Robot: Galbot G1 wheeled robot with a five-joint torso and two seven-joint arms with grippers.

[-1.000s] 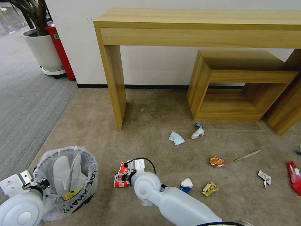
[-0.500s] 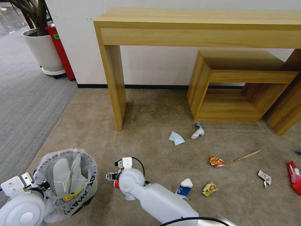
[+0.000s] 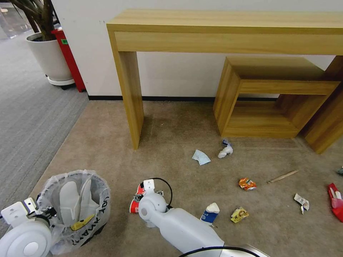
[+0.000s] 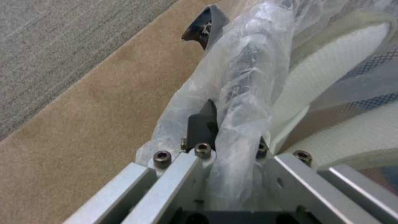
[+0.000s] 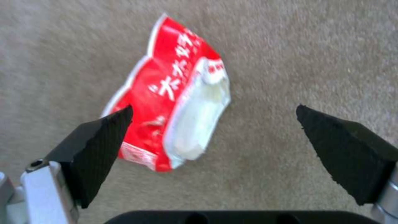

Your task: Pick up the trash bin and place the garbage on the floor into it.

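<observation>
- The right gripper [image 5: 213,124] hangs over the crumpled red plastic wrapper [image 5: 174,102] on the floor [image 5: 290,46], jaws spread wide — the wrapper lies off-centre, under the one jaw.
- Best shift sideways until the wrapper sits midway between the jaws, then lower and close across its flattened width.
- The left gripper [image 4: 226,137] is clenched on the trash bin [image 3: 76,210] rim — keep it level, well apart from the right jaws.

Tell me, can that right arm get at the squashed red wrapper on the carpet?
Probably yes. The right gripper hangs open right above the crushed red wrapper, which lies flat on the bare floor, nothing between them. One finger overlaps its edge, so alignment looks slightly off.
</observation>
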